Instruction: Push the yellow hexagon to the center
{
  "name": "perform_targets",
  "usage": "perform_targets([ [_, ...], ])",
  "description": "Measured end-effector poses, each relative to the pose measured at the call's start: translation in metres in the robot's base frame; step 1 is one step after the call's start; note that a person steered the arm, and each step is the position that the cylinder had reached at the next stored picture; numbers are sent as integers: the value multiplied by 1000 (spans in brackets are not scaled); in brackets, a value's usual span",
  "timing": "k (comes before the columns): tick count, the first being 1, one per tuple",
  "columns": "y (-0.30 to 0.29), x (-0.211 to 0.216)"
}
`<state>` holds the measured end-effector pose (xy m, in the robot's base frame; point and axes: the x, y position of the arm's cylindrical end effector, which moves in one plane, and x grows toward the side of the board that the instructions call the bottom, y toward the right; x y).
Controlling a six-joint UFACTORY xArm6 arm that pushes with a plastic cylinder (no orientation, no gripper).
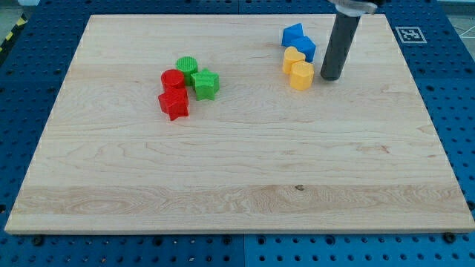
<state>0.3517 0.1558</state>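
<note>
The yellow hexagon (pixel 302 76) lies on the wooden board (pixel 237 170) at the upper right. A yellow heart-shaped block (pixel 293 59) touches it on its upper left. My tip (pixel 329 77) rests on the board just to the right of the yellow hexagon, a small gap apart. Two blue blocks sit above the yellow ones: one (pixel 292 34) toward the view's top and another (pixel 305 48) right below it, next to the rod.
A cluster sits at the upper left of centre: a green cylinder (pixel 186 66), a green star-like block (pixel 205 84), a red cylinder (pixel 172 79) and a red star-like block (pixel 174 104). A blue pegboard surrounds the board.
</note>
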Motion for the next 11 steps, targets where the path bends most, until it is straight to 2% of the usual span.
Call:
perform_targets([
  [2,-29,-5],
  [4,-66,26],
  [6,-54,36],
  [9,-109,54],
  [11,-115,62],
])
